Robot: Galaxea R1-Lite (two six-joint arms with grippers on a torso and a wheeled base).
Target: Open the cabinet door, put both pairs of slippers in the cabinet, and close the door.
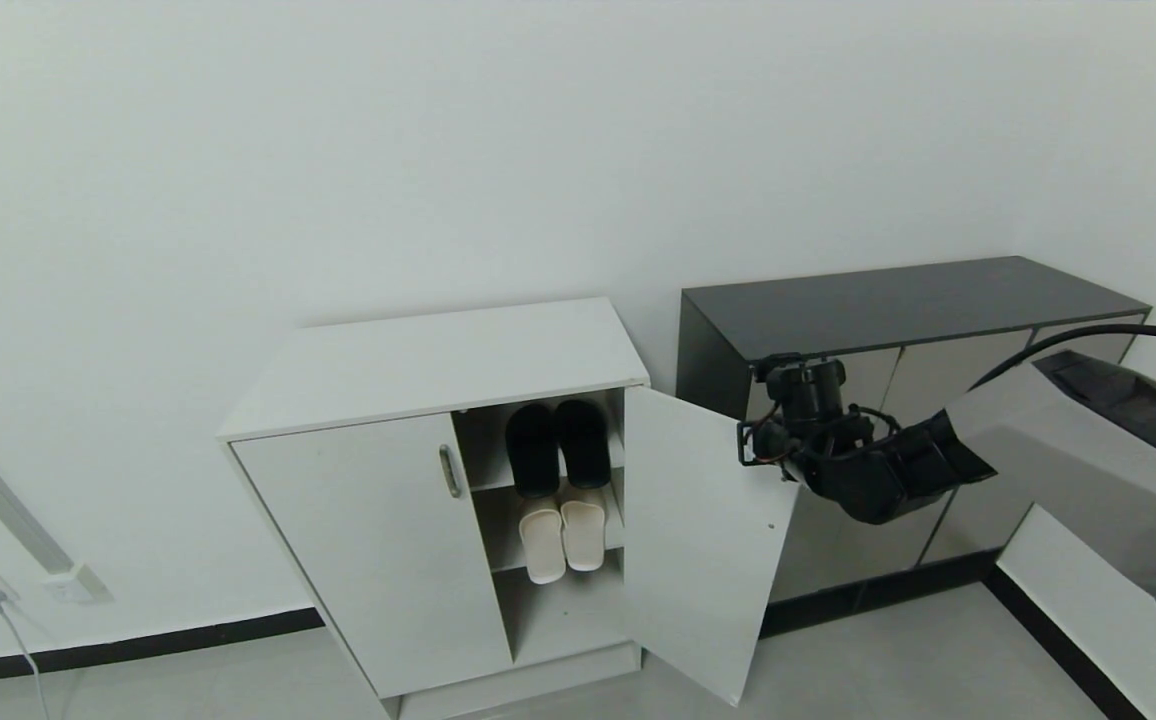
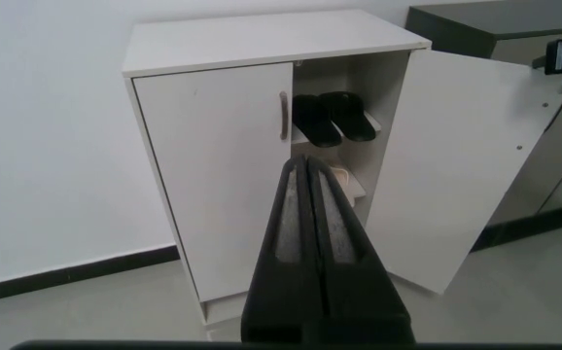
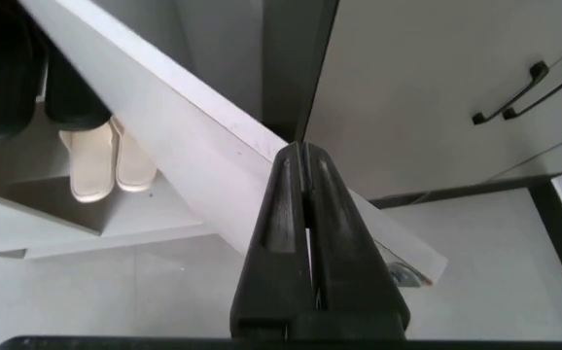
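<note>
Sitting beside the open cabinet door [image 1: 698,540], right gripper [image 3: 306,148] closed; left gripper [image 2: 306,160] closed too

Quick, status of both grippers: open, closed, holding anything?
Left gripper: closed, holding nothing.
Right gripper: closed, holding nothing, next to the outer edge of the open cabinet door.

No text, label, brand mark, number or sign can be read on any surface.
</note>
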